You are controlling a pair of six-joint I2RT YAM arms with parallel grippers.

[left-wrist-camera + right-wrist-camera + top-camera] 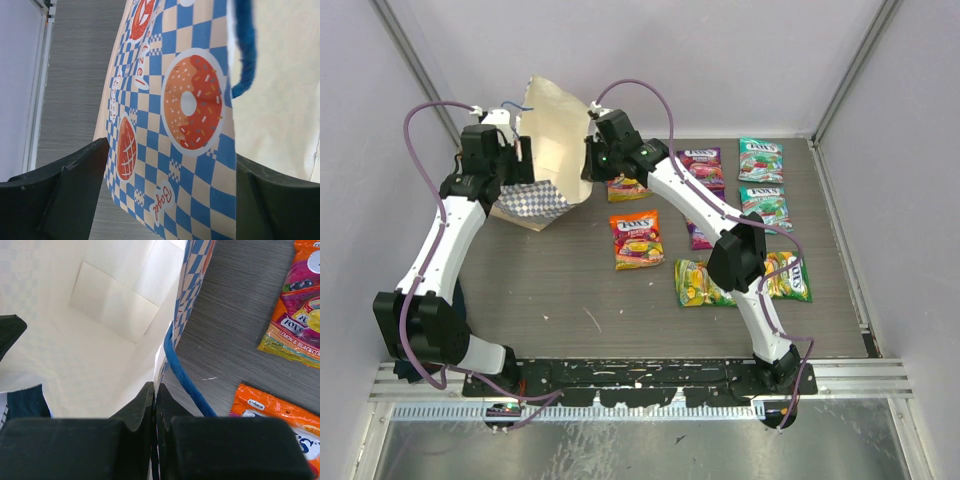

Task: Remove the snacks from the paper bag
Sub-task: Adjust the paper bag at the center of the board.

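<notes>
The paper bag (557,128) stands open at the back left, and its inside (100,315) looks bare of packets. My right gripper (588,166) is shut on the bag's right wall at the rim (155,390), next to a blue cord handle (182,375). My left gripper (520,150) is open, with the bag's checkered wall (165,125) loose between its wide-apart fingers (75,190). Several snacks lie on the table to the right: an orange-red one (637,240), a purple one (702,165), teal ones (760,158) and yellow-green ones (698,284).
Two packets (300,305) (280,415) lie close beside the bag. A dark blue patch (25,402) shows at the bag's mouth in the right wrist view. The table's wall rails run along the left (37,90) and back.
</notes>
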